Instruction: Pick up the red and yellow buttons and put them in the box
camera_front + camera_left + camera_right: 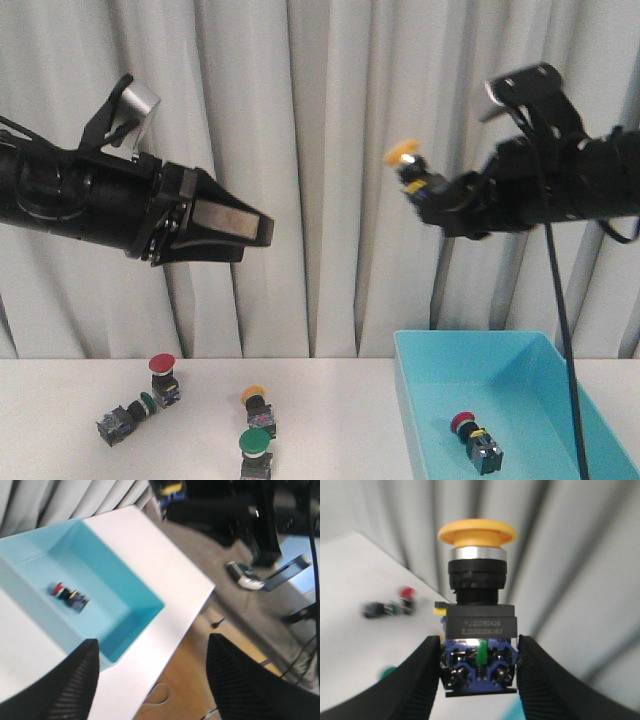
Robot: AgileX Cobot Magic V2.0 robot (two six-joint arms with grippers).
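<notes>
My right gripper is shut on a yellow button, held high in the air above the left edge of the turquoise box. In the right wrist view the yellow button stands cap-up between the fingers. A red button lies inside the box, also seen in the left wrist view. On the table a red button and a yellow button lie left of the box. My left gripper is open and empty, raised high at the left.
Two green-capped buttons lie on the table, one near the front and one on its side at the left. A pleated curtain hangs behind. The table's edge runs just beyond the box, with floor and equipment past it.
</notes>
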